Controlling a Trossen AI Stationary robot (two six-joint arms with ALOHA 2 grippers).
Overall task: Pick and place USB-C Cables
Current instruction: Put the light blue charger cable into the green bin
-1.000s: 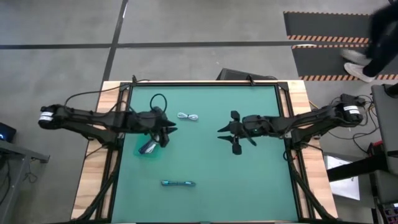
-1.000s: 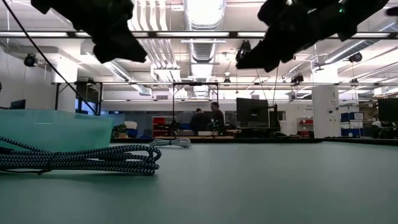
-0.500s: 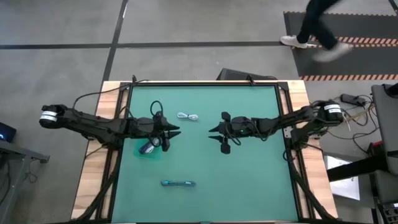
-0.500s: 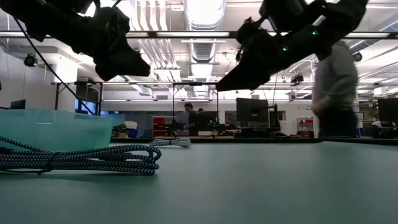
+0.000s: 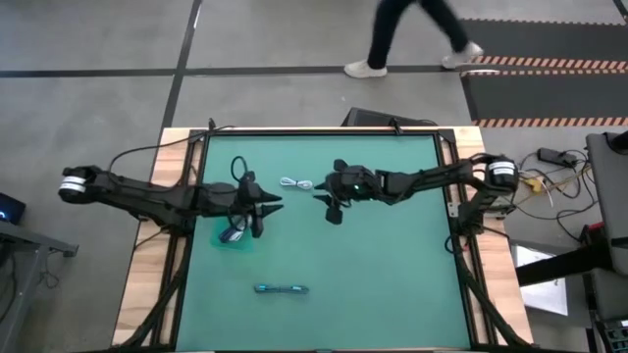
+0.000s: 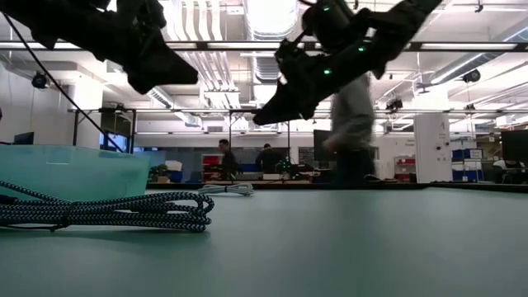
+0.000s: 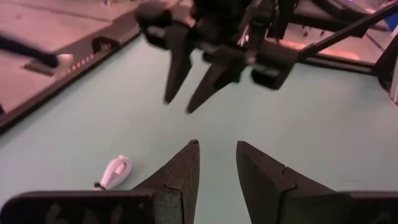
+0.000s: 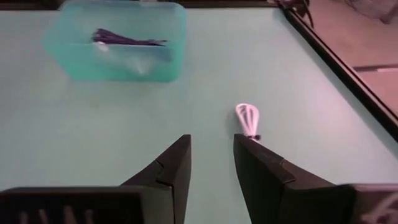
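A white cable bundle [image 5: 296, 183] lies on the green mat at the far middle. It also shows in the right wrist view [image 8: 247, 118] and the low view [image 6: 227, 189]. A teal-blue braided bundle [image 5: 281, 288] lies near the front edge and fills the low view's left foreground [image 6: 107, 210]. A black bundle [image 8: 124, 38] lies inside the clear teal tub [image 5: 234, 233]. My right gripper [image 5: 327, 201] is open, in the air just right of the white bundle. My left gripper [image 5: 267, 208] is open and empty, beside the tub's far right corner.
The teal tub [image 8: 118, 46] stands at the mat's left middle. The two grippers face each other closely; the right one shows in the left wrist view [image 7: 186, 81]. A person walks across the floor beyond the table's far edge [image 5: 412, 34].
My right gripper has gone toward the table's left and a little toward the far edge, ending close to the white bundle. A person has walked leftward across the floor behind the table. The cables and tub have stayed where they were.
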